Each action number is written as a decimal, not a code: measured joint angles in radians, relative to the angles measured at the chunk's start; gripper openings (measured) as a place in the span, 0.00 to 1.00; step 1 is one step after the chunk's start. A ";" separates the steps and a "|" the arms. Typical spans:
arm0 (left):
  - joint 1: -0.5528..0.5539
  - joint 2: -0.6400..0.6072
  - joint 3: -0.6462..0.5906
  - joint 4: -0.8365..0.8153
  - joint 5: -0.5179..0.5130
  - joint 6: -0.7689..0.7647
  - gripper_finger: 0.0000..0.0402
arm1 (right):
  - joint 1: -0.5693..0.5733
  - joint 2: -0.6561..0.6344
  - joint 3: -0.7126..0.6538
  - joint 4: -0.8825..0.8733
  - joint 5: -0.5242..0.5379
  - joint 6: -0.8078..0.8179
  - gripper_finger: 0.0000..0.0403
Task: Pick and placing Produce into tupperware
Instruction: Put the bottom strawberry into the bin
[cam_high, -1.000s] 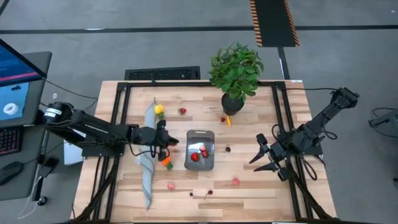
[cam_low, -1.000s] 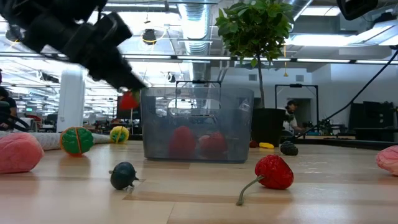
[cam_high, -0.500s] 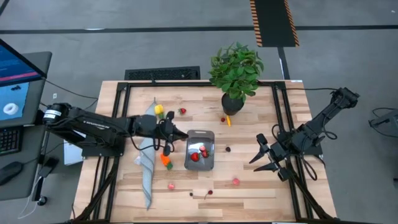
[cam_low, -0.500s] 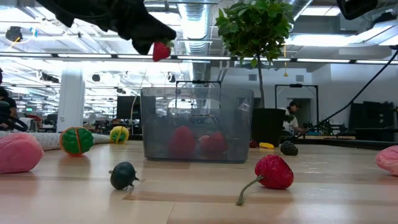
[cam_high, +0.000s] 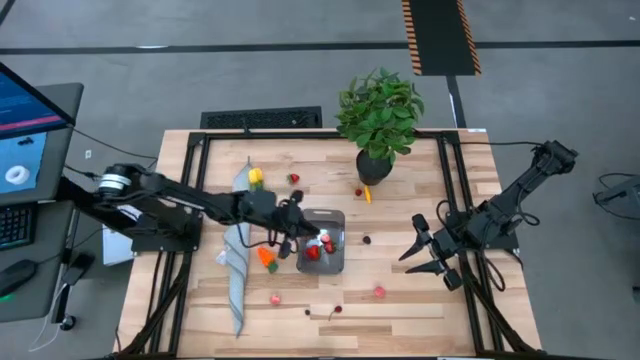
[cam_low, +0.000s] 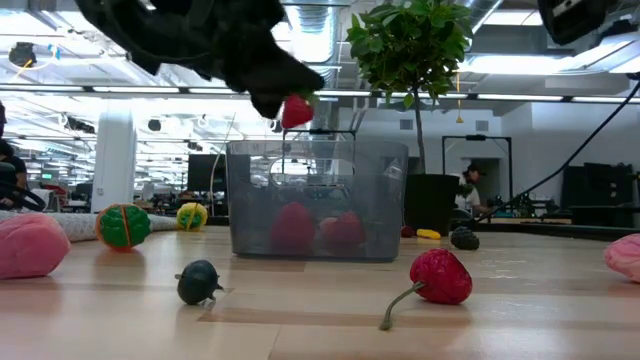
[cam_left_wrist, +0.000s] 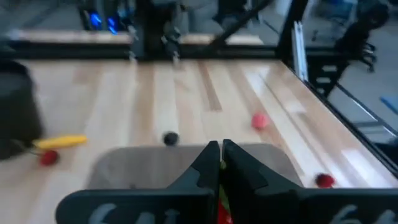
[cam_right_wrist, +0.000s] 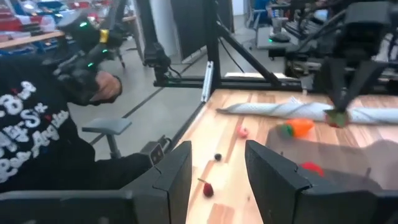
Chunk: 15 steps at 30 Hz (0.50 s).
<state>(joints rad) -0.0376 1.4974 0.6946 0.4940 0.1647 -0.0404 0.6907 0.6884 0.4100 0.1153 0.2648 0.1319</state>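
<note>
The tupperware (cam_high: 322, 240) is a clear greyish box at the table's middle, with two red pieces inside (cam_low: 318, 228). My left gripper (cam_high: 311, 234) hangs over its left part, shut on a small red produce piece (cam_low: 296, 110). It also shows above the box in the low view (cam_low: 284, 100) and in the left wrist view (cam_left_wrist: 220, 163). My right gripper (cam_high: 422, 256) waits open and empty near the table's right side; its fingers stand apart in the right wrist view (cam_right_wrist: 217, 167). More produce lies scattered on the table around the box. My left gripper pinches the small red piece (cam_low: 297, 111) between the free ends of its two fingers. The fingers come slanting down from the table's left. The piece is lifted clear, above the tupperware's open top near its left wall.
A grey cloth strip (cam_high: 238, 262) lies left of the box, with a yellow piece (cam_high: 256, 177) and an orange-green piece (cam_high: 266, 259) by it. A potted plant (cam_high: 380, 115) stands at the back. A carrot (cam_high: 367, 194), a dark berry (cam_high: 366, 239), pink pieces (cam_high: 379, 292) and a stemmed cherry (cam_low: 440, 277) lie loose.
My left gripper has risen from beside the cloth strip and gone toward the table's right, carrying the red piece from left of the tupperware to over its open top, then come down a little. It has stayed shut on the piece.
</note>
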 joint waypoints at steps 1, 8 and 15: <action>-0.001 0.034 0.017 -0.001 0.006 -0.005 0.00 | 0.000 0.000 -0.007 0.006 0.002 0.010 0.43; 0.002 0.188 0.101 -0.018 0.059 -0.033 0.00 | 0.000 0.000 -0.028 0.036 0.002 0.018 0.42; 0.004 0.206 0.124 -0.014 -0.002 -0.052 0.03 | 0.003 0.000 -0.028 0.036 0.002 0.018 0.43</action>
<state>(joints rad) -0.0335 1.7031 0.8182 0.4796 0.1623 -0.0929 0.6937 0.6880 0.3820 0.1509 0.2672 0.1497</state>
